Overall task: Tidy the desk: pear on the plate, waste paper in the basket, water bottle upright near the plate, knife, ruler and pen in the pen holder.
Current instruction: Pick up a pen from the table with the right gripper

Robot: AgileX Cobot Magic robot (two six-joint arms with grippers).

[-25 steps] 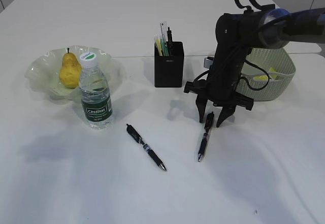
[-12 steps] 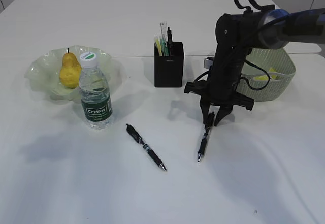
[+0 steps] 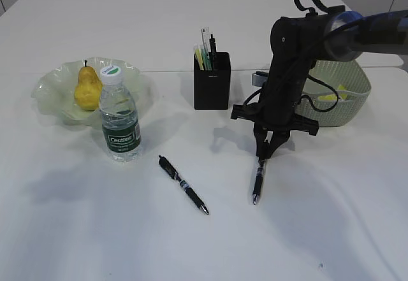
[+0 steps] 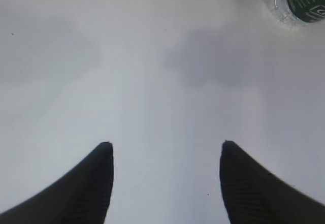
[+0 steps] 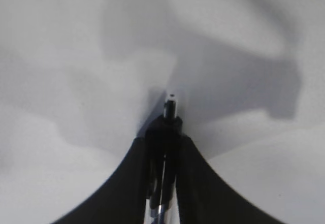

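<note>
My right gripper [image 3: 264, 155] is shut on the top end of a black pen [image 3: 257, 180], whose tip slants down toward the table; the right wrist view shows the pen [image 5: 167, 132] clamped between the jaws [image 5: 165, 145]. A second black pen [image 3: 183, 185] lies on the table. The pear [image 3: 87, 88] sits on the pale green plate [image 3: 48, 86]. The water bottle [image 3: 119, 116] stands upright in front of the plate. The black pen holder [image 3: 212, 86] holds the ruler [image 3: 204, 39] and other sticks. The basket [image 3: 347, 96] holds a yellow packet [image 3: 331, 95]. My left gripper [image 4: 165, 150] is open over bare table.
The white table [image 3: 95, 230] has a seam running across behind the plate and pen holder. The water bottle's base [image 4: 299, 0] shows at the top right of the left wrist view.
My right gripper has closed on the pen's top end; the pen has swung a little to the right. Nothing else has moved.
</note>
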